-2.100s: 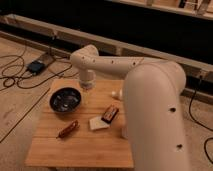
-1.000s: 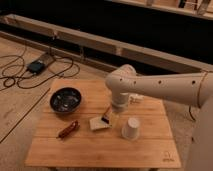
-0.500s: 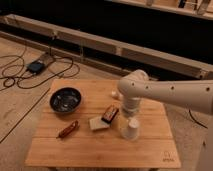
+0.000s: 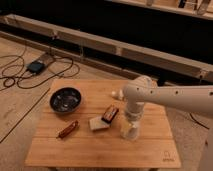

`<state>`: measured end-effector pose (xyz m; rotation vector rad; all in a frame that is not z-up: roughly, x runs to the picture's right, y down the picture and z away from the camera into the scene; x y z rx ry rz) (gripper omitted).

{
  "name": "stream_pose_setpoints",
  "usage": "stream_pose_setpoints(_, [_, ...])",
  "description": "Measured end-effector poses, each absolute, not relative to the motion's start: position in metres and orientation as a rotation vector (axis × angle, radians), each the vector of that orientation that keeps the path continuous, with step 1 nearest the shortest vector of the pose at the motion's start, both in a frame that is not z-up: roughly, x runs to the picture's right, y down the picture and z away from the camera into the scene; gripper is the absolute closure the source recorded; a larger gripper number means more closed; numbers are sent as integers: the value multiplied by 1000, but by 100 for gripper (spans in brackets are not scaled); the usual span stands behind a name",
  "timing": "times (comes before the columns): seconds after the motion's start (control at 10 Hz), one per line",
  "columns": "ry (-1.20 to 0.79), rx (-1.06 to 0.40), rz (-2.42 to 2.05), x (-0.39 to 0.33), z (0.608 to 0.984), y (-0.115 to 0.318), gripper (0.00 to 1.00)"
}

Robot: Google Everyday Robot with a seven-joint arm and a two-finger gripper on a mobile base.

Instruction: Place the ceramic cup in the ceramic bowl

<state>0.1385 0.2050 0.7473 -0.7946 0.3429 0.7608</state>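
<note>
The ceramic bowl [image 4: 65,99], dark and glossy, sits on the left part of the wooden table [image 4: 95,150]. The ceramic cup [image 4: 129,133], small and pale, stands on the right part of the table, well apart from the bowl. My cream arm comes in from the right and bends down. My gripper [image 4: 131,121] points down directly over the cup's top and hides its upper part.
A dark packet with orange marks [image 4: 110,114] and a white oblong thing [image 4: 98,123] lie between bowl and cup. A reddish-brown stick-shaped item [image 4: 67,129] lies in front of the bowl. A small white object [image 4: 118,93] sits behind the arm. Cables and a box [image 4: 36,66] lie on the floor at left.
My arm has swung from over the bowl side across to the right, and the gripper has come down onto the cup. The cup and bowl have not moved.
</note>
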Motion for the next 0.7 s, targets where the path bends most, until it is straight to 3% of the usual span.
stream_pose_setpoints(0.3, [343, -785, 754, 141, 750, 198, 72])
stream_pose_setpoints(0.6, [350, -745, 698, 137, 739, 162, 97])
stream_pose_setpoints(0.7, [341, -732, 655, 125, 734, 140, 100])
